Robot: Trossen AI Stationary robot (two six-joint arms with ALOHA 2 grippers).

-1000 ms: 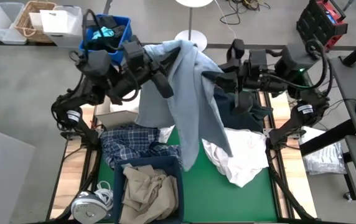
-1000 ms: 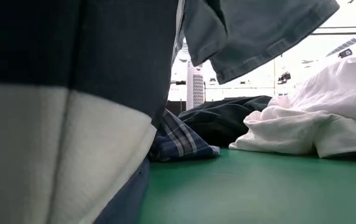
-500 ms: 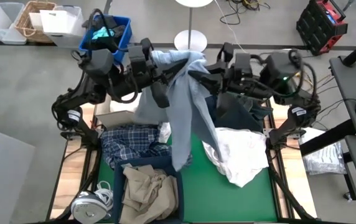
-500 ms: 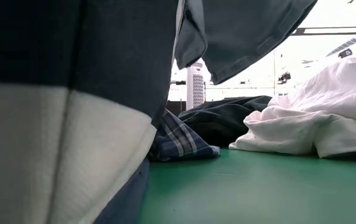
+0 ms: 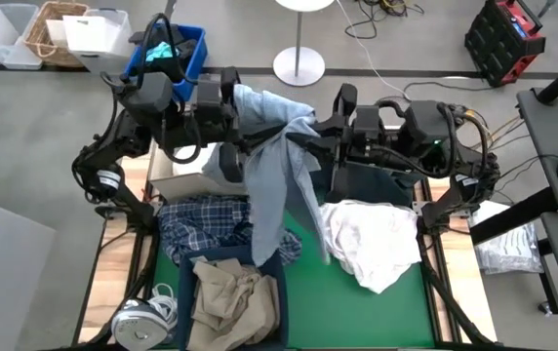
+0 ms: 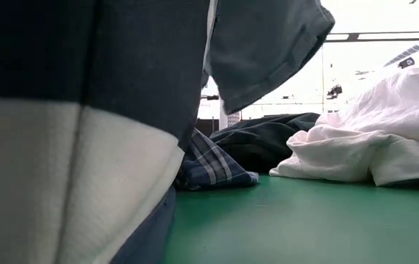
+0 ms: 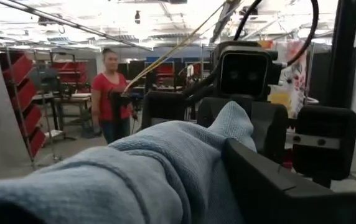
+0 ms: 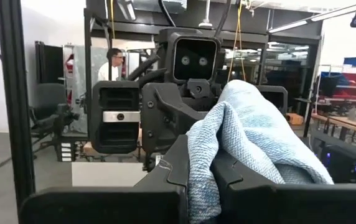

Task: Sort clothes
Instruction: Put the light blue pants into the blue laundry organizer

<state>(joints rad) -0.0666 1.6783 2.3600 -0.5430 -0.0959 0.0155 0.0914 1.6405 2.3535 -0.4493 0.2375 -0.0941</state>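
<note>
Both claws — left gripper [image 5: 243,105] and right gripper [image 5: 303,138] — pinch the light blue denim garment [image 5: 271,185], which hangs lengthwise over the green table [image 5: 357,312] toward its near edge.

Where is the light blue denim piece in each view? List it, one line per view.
High view: light blue denim hangs at centre between both grippers.
Low view: its hem dangles at top centre.
Left wrist view: fills the foreground.
Right wrist view: bunched at centre.
Shared landmark: the denim itself, held up by both arms.

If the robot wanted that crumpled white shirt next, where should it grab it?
Probably the raised fold on top of the white shirt, coming straight down from above: it lies heaped on the green mat, with ridges for the fingers to pinch.
</note>
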